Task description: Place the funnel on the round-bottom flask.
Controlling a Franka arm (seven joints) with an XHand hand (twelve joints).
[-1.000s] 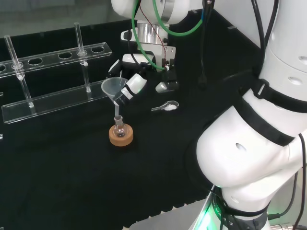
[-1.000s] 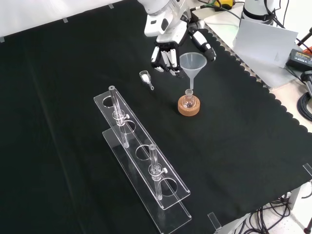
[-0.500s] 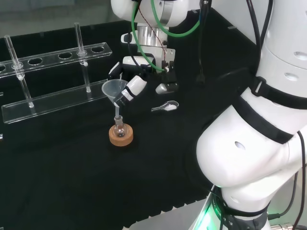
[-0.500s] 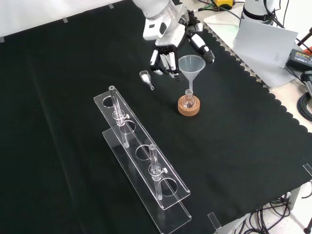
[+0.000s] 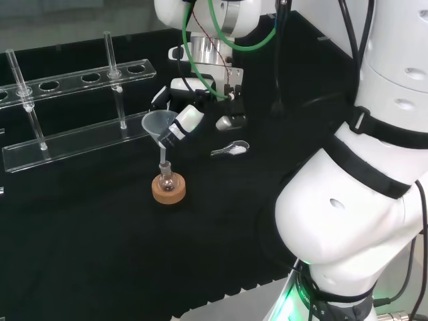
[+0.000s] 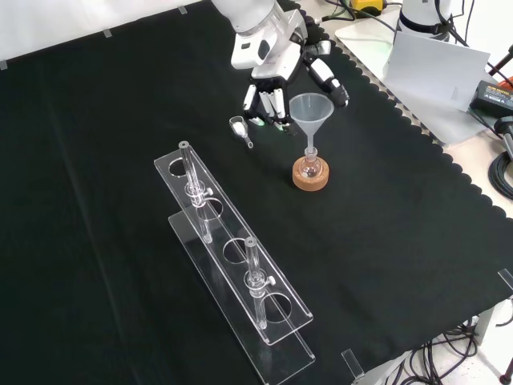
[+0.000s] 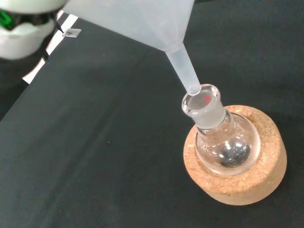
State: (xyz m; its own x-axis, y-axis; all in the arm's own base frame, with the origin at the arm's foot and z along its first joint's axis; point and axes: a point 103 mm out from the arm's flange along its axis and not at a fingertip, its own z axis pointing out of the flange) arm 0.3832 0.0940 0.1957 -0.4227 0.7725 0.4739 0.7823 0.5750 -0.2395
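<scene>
A clear plastic funnel [image 5: 159,124] [image 6: 311,108] hangs tilted over a small round-bottom flask [image 5: 167,178] [image 6: 311,166]. The flask stands in a cork ring [image 5: 168,193] [image 6: 311,181]. The hand [image 5: 186,119] [image 6: 272,70] is shut on the funnel, thumb on one side of the rim and curled fingers on the other. In the wrist view the funnel [image 7: 142,19] slants and its stem tip sits just inside the mouth of the flask [image 7: 227,142]. Something small and dark lies at the bottom of the flask. The cork ring [image 7: 247,185] stays flat on the cloth.
A clear tube rack [image 5: 67,110] [image 6: 232,265] with two upright glass tubes stands left of the flask in the head view. A small clear scoop [image 5: 231,150] [image 6: 240,128] lies beside the hand. The arm's white links [image 5: 361,200] stand at the head view's right.
The hand has eased the funnel very slightly down and left in the front view, its stem tip still at the flask mouth. The flask and cork ring have not moved.
</scene>
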